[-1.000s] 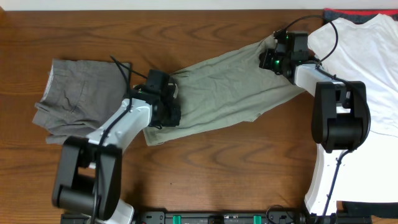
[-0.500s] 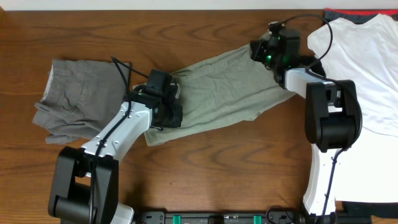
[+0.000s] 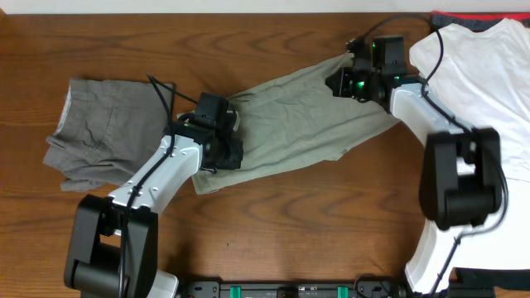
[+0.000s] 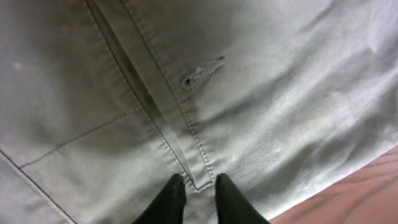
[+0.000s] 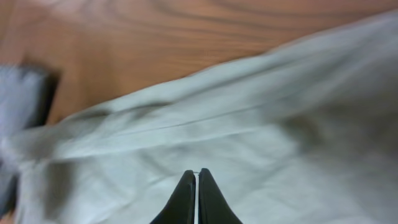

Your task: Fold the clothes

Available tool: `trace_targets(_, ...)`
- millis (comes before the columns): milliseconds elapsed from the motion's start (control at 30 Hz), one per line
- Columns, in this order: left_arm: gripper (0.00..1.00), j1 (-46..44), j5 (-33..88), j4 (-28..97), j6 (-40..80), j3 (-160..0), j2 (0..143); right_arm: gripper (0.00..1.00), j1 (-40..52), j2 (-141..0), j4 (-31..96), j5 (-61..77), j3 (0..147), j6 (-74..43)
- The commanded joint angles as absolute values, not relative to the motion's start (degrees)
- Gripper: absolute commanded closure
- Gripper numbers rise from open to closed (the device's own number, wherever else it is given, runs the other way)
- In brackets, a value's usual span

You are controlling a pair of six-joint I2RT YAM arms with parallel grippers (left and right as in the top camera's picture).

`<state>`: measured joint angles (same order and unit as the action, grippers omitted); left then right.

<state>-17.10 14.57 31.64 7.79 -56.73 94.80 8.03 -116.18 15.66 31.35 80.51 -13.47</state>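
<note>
The overhead view looks straight down from well above, taking in the whole tabletop (image 3: 273,240). The left wrist view sits just behind the left fingers (image 4: 169,202), which enter at its bottom edge, and faces down very near the khaki trousers (image 4: 261,93) ahead of them. The right wrist view sits likewise behind the right fingers (image 5: 185,199), looking across the same trousers to bare wood beyond; all three views share that cloth

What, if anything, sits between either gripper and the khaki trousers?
Nothing visible. The left gripper is slightly open just above the khaki trousers. The right gripper is shut and empty above them. The grey trousers and white T-shirt lie off to the sides.
</note>
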Motion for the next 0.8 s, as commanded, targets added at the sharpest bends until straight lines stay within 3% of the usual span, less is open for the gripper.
trace_targets(0, 0.87, -17.2, 13.9, 30.7, 8.2, -56.9, 94.5, 0.97, 12.0, -114.5, 19.4, 30.1, 80.9, -8.1)
trace_targets(167, 0.94, -17.2, 13.9, 28.6, 8.2, -56.6, 94.5, 0.98, 15.6, -118.3, 20.6, 28.6, 80.9, -10.4)
trace_targets(367, 0.94, -18.3, 13.9, 27.4, 8.2, -56.3, 94.8, 0.99, 17.0, -120.7, 21.6, 27.8, 80.9, -12.0)
trace_targets(767, 0.94, -23.5, 13.9, 18.5, 12.8, -56.3, 102.1, 0.95, 17.2, -127.2, 5.8, 24.6, 80.9, -19.4)
